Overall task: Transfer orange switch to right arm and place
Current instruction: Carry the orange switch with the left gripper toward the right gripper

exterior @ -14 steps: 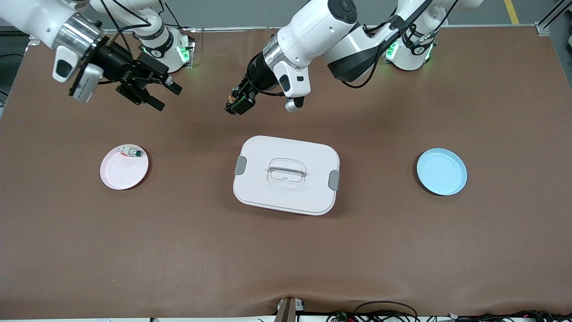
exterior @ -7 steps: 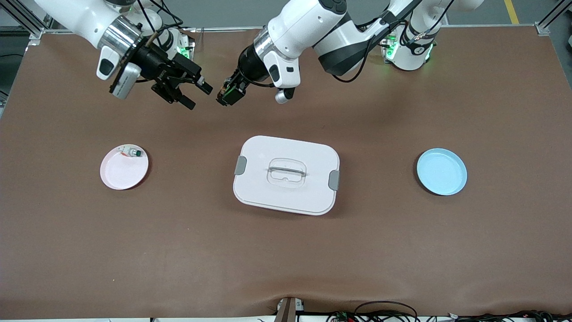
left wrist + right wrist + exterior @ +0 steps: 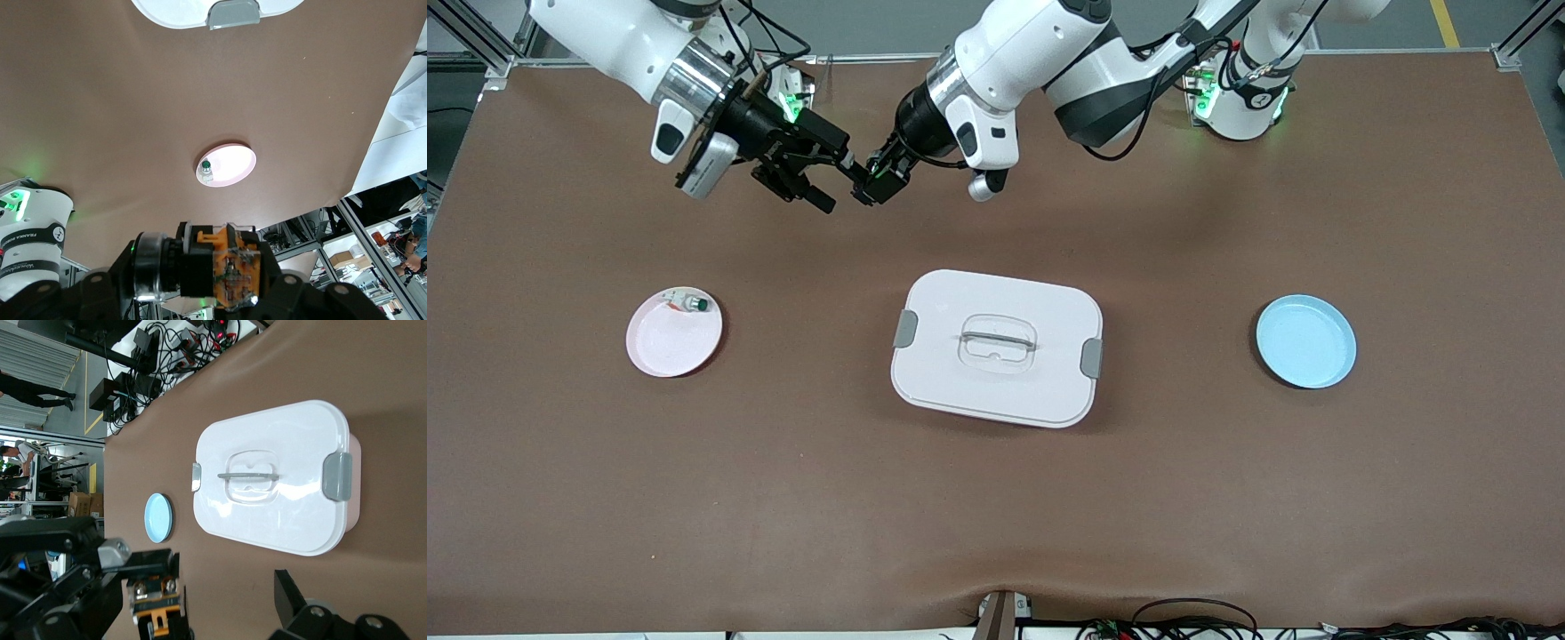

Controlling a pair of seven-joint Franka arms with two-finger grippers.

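1. Handover stage. My left gripper (image 3: 869,188) is clenched on the small black switch with the orange body (image 3: 229,275). It hangs in the air over bare brown worktop (image 3: 996,507), between the robot bases and the white lidded box with grey clips (image 3: 996,348).
2. My right gripper (image 3: 829,182) is over the same patch of worktop, jaws spread wide and holding nothing. One fingertip (image 3: 859,169) is right against the left gripper in the front view.
3. Done, as I judge it: switch picked up and brought to the meeting point. Left: right jaws close on it, left jaws let go, then set it down.
4. Drop target is my guess: the round pink plate (image 3: 673,333) at the right arm's end of the worktop. It already carries a small white-silver piece with a green cap (image 3: 691,304). The round pale blue plate (image 3: 1305,341) at the left arm's end holds nothing.
5. Hard to read:
   - Front view shows the switch only as a dark blob at the left jaws; orange barely visible.
   - Cannot tell whether the right fingers actually bracket the switch or sit just beside it.
   - Left wrist view cuts off the switch's lower edge.
   - Right wrist view shows both of my right fingers (image 3: 288,590), one at each side of the lower edge.
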